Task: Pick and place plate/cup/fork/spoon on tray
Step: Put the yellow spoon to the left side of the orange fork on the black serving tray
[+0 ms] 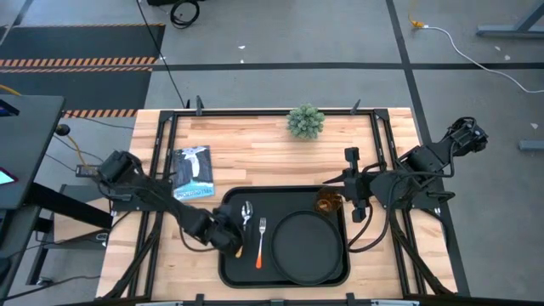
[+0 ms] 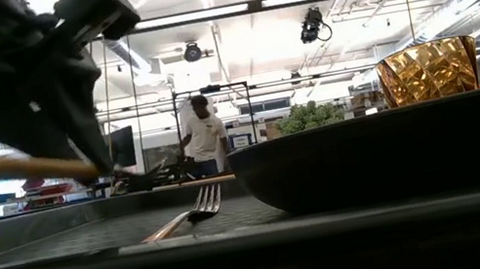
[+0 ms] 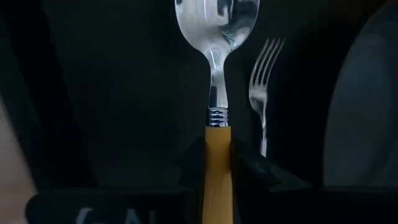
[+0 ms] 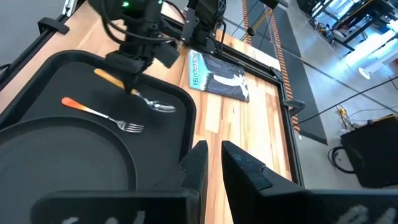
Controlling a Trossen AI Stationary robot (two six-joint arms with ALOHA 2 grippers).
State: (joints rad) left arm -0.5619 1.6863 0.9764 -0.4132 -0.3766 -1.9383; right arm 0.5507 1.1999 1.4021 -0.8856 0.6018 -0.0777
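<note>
The black tray [image 1: 285, 202] lies at the table's near middle. On it lie the round black plate [image 1: 310, 246], the amber cup [image 1: 329, 202] at its far right corner, and the orange-handled fork [image 1: 261, 242]. My left gripper [image 1: 231, 236] is over the tray's left part, shut on the orange-handled spoon [image 1: 246, 212]. My right gripper [image 1: 331, 182] hovers just beyond the cup, shut and empty; its fingers also show in the right wrist view [image 4: 213, 149]. In the low view the cup [image 2: 427, 72] stands behind the plate [image 2: 392, 152]. My left gripper pinches the spoon's orange handle [image 3: 217, 146] between its two fingers, just behind the metal collar. The fingers come from above and lie across the handle. The spoon slants: the handle's free end [image 2: 18, 169] is lifted and the bowl [image 4: 163, 107] is low, at the tray floor.
A magazine [image 1: 193, 172] lies on the wood left of the tray's far left corner. A small potted plant [image 1: 306, 121] stands at the far edge. A person [image 2: 205, 133] stands in the room beyond the table.
</note>
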